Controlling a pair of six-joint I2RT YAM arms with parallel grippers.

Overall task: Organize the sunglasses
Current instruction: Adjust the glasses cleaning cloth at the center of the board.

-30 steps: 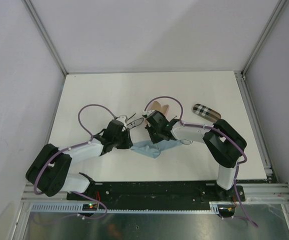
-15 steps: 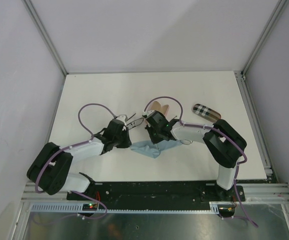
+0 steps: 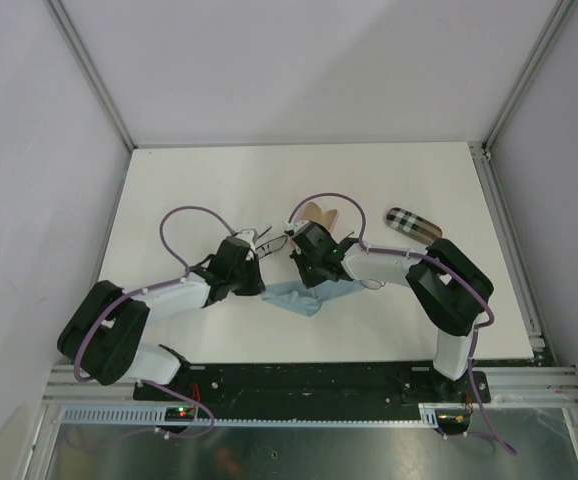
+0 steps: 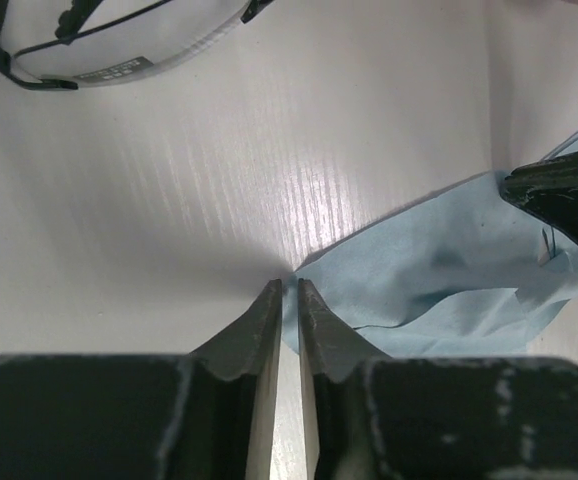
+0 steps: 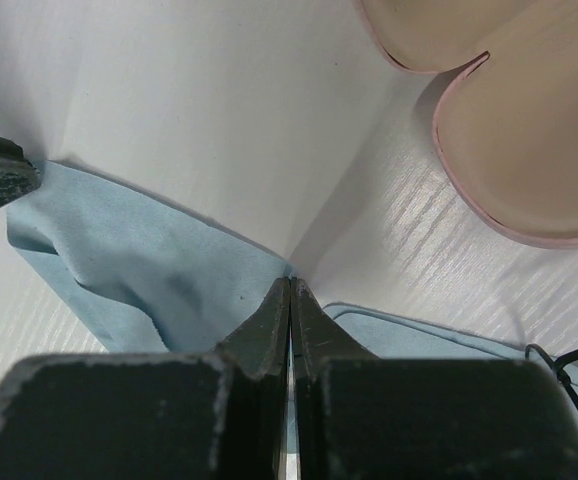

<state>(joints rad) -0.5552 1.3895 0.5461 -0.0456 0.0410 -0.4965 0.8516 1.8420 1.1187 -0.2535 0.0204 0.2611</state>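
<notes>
One pair of sunglasses (image 3: 272, 240) with a thin black rim lies on the white table between both wrists, top left in the left wrist view (image 4: 119, 50). A light blue cloth (image 3: 309, 298) lies crumpled in front of it. My left gripper (image 4: 290, 290) has its jaws nearly together on the cloth's (image 4: 439, 290) left corner. My right gripper (image 5: 290, 284) is shut on the cloth's (image 5: 159, 260) far edge. A dark wire rim of another pair of sunglasses (image 5: 569, 385) shows on the cloth at the right wrist view's lower right.
An open tan case with a pink rim (image 3: 319, 213) lies just behind the right gripper (image 3: 307, 278), large in the right wrist view (image 5: 509, 130). A black-and-white checkered case (image 3: 412, 223) sits to the right. Grey walls close in the table (image 3: 219, 180).
The left gripper's jaws have narrowed onto the cloth's corner, and the left arm has shifted slightly. The right arm and the sunglasses have stayed put.
</notes>
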